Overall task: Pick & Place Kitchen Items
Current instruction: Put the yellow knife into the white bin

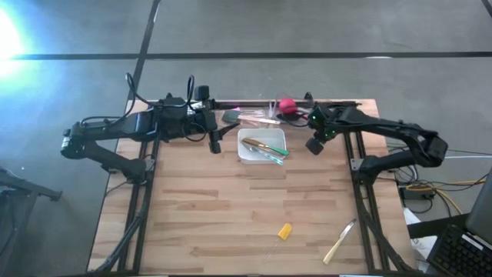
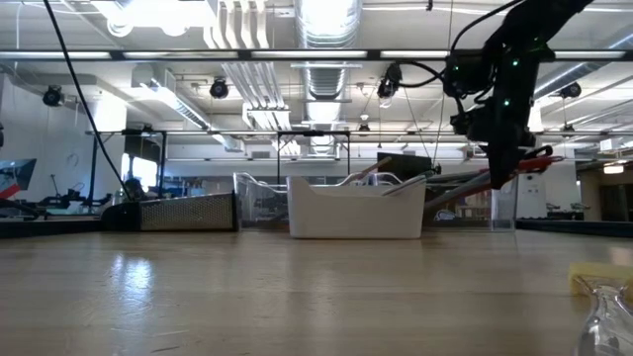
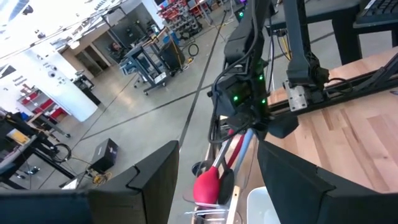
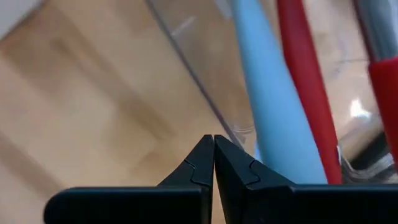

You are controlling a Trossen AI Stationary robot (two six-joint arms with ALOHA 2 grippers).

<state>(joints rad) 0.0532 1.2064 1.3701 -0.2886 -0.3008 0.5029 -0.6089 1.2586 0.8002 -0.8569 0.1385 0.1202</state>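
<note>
Right end effector is pinched closed and empty beside the white tray (utensils lie inside); left end effector is part open. A yellow piece lies on the bench.

My right gripper is black, fingertips pressed together over a light wood table with pale grain streaks. Beyond them lie a light blue handle and a red handle in a clear bin. From above, the tray is white; a small piece is yellow.
</note>
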